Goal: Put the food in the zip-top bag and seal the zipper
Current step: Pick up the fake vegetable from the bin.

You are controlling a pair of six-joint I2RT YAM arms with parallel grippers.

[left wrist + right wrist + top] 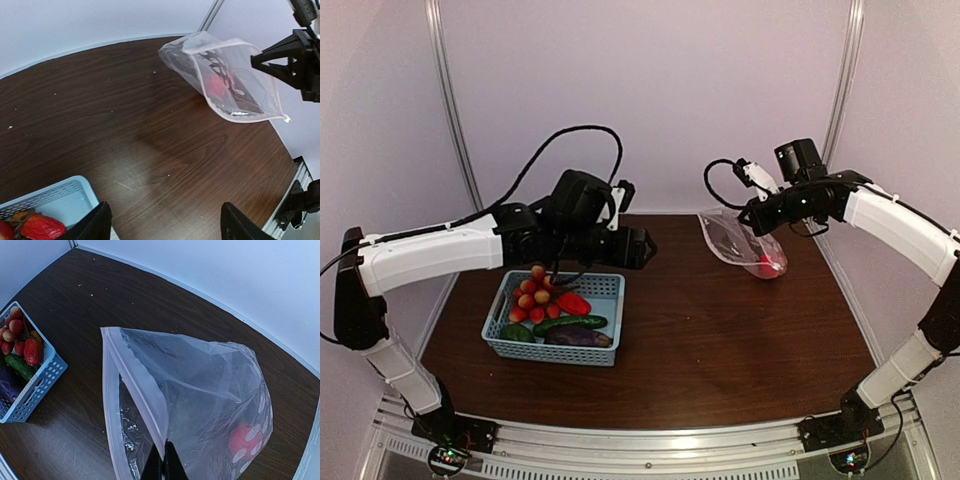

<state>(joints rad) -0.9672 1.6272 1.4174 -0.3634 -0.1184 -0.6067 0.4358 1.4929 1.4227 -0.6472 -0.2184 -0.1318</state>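
At the far right of the brown surface (pixel 720 340), the right jaws are pinched narrow on the zipper (pixel 140 385) edge of the zip-top bag (pixel 200 390), which hangs from them with its mouth open. One red food piece (pixel 245 440) lies in the bag's lower corner. Just beyond the light-blue basket (pixel 552 355), the left jaws stand wide apart, holding nothing. Cherry tomatoes (pixel 530 295), a red pepper (pixel 573 302), a cucumber (pixel 570 323), an eggplant (pixel 578 338) and a small dark green piece (pixel 517 333) lie in the basket.
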